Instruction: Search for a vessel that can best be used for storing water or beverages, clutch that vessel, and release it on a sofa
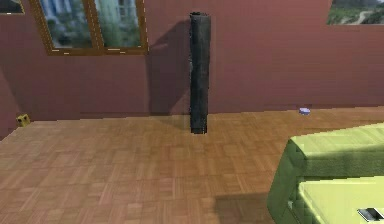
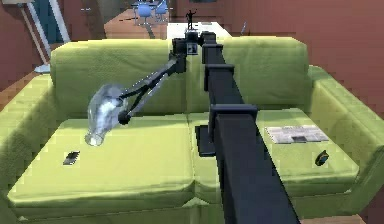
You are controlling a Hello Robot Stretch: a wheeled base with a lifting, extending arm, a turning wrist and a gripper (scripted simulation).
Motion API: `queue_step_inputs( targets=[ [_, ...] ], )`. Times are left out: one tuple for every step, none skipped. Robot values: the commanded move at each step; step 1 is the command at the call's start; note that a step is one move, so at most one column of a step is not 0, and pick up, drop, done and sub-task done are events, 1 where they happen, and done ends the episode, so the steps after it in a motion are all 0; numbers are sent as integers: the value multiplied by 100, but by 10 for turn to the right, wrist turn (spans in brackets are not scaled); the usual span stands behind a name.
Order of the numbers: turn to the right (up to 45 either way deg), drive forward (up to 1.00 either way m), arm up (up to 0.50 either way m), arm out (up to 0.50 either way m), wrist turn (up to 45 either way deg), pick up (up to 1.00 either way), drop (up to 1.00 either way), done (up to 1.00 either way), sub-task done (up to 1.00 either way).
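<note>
Arm side view, ctr: the green sofa [image 2: 110,60] takes nearly the whole width, w/ two seat cushions. The dark arm [image 2: 235,135] rises from the bottom edge, right of the middle, up to the top of the backrest. From its far end the jaws go out to the left and downward. The two thin fingers [image 2: 150,82] end at a clear greyish bottle [image 2: 102,112], left of ctr. The bottle is tilted, and its lower end is seen against the back part of the left seat cushion. I cannot tell if it touches the cushion or hangs free, so I cannot tell either if the jaws grip it.

On the left cushion, lower left of the frame, lies a small flat dark obj. [image 2: 71,157], apart from the bottle. On the right cushion lies a newspaper [image 2: 295,134], and near it, more to the right, a dark oval obj. [image 2: 321,157].

Forward view: a wood floor [image 1: 110,165] and a dark red wall [image 1: 260,60]. A tall dark cylinder [image 1: 199,72] stands upright at the wall, approx. at ctr. Upper left is a window [image 1: 90,25], and in the upper right corner a framed picture [image 1: 355,10]. A small blue thing [image 1: 304,110] lies on the floor by the wall, right of the cylinder. Lower right shows a part of the sofa w/ a dark item [image 1: 368,213] on its seat.
</note>
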Motion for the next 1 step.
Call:
queue_step_inputs(
  targets=[
    [0,0,0,0,-90,0,0,0,0]
  ],
)
